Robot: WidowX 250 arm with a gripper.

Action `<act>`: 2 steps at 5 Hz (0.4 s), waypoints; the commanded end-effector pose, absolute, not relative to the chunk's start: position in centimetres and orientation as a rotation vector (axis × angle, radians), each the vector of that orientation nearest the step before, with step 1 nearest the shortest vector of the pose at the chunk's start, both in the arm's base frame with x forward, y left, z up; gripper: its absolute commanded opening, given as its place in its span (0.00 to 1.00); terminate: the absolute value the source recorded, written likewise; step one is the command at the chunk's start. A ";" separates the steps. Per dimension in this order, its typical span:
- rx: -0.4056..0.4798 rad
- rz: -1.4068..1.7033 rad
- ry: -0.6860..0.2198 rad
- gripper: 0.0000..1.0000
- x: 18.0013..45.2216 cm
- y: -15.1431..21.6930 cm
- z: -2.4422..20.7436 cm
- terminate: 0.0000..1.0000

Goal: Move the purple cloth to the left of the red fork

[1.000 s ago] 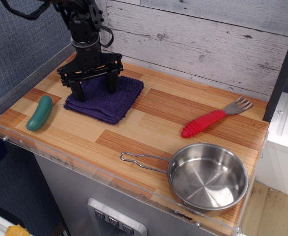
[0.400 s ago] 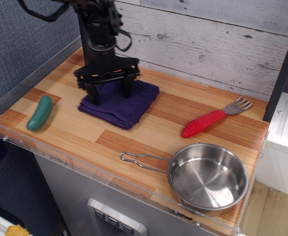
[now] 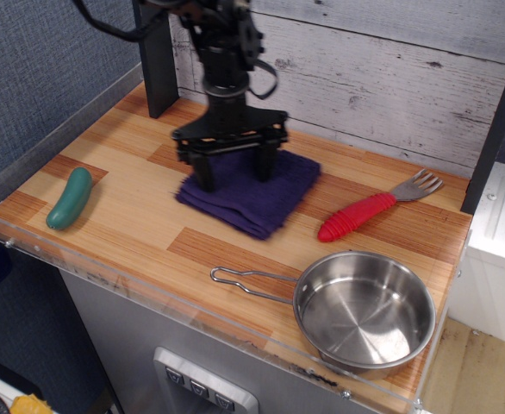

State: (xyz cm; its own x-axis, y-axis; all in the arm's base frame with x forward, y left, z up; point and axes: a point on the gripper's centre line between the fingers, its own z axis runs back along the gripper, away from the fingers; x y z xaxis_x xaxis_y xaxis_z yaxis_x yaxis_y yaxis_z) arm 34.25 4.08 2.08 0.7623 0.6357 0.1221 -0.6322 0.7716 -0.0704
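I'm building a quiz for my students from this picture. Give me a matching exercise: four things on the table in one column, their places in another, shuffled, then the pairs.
Things:
1. cloth
2. fork
3. pickle
4. pan

Places:
A. near front right corner
B. far left of the table
C. under the gripper
D. right of the cloth, tines toward the wall

Pairs: 1-C, 2-D, 3-B, 4-A

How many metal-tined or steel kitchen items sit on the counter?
2: the red fork at the right, beside the purple cloth, and the steel pan at the front right corner. None appear hidden.
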 end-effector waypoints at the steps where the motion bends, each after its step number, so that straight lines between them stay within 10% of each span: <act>1: -0.054 0.597 -0.174 1.00 34.3 0.3 3.4 0.00; 2: -0.052 0.591 -0.179 1.00 34.4 0.1 3.5 0.00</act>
State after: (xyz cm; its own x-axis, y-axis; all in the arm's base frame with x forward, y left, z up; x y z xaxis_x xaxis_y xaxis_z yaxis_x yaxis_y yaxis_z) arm 34.23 0.53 1.93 0.8106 0.5744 0.1138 -0.5692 0.8185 -0.0773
